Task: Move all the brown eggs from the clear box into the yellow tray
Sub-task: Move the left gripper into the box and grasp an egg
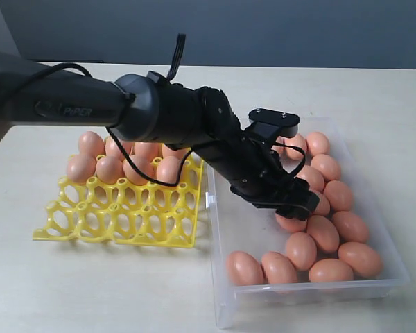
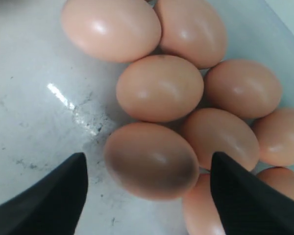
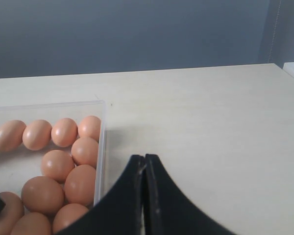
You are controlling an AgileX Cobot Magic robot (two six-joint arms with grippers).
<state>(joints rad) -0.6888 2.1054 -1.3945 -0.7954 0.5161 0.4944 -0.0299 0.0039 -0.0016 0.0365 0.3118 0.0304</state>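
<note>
- The left gripper [image 1: 296, 202] is down in the clear box [image 1: 299, 295], its fingers spread apart either side of one of the brown eggs [image 2: 152, 161].
- The right gripper [image 3: 145, 164] is outside the box, fingers pressed together.
- More eggs lie in the box, and others sit in the yellow tray [image 1: 118, 223].

orange-brown eggs [image 2: 159, 88]: smooth shell, satin, soft highlights. clear rectangular plastic box [image 2: 39, 107]: transparent, glossy floor, scuffed with dark specks. bright yellow lattice egg tray [image 1: 118, 218], at the box's 9 o'clock: moulded plastic, slight gloss. black arm casing [image 1: 69, 104]: smooth, semi-gloss. pale table top [image 1: 90, 291]: matt, faint wood-like grain.
</note>
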